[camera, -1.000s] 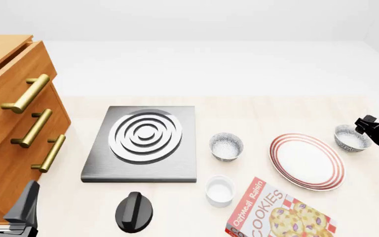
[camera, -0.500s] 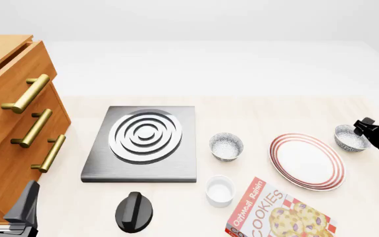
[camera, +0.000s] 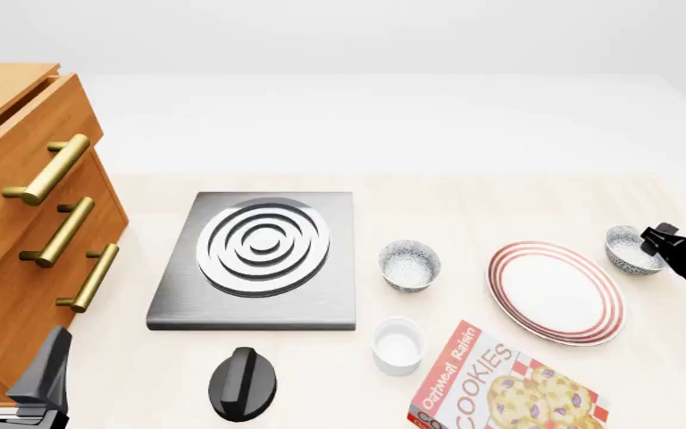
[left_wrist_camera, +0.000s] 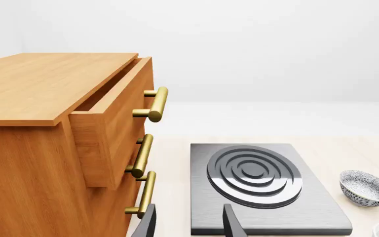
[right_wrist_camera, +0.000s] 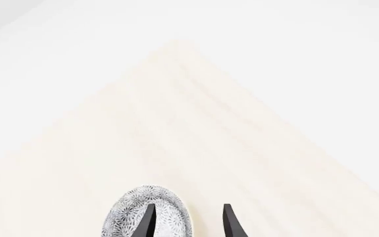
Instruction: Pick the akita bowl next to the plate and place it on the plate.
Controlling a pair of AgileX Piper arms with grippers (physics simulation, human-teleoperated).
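The right gripper [right_wrist_camera: 186, 222] is seen with its fingers spread apart and nothing clamped, one finger over the rim of the akita bowl [camera: 631, 249] and the other just outside it, at the far right of the desk [camera: 463, 201]. That bowl is set just beside the plate [camera: 556, 292], on its right, while a look-alike speckled bowl [camera: 410, 264] is found on the plate's left, between it and the grey stove plate [camera: 260, 259]. The left gripper [left_wrist_camera: 188, 224] is held parted and empty near the wooden drawer unit [left_wrist_camera: 64, 143], well apart from the bowls.
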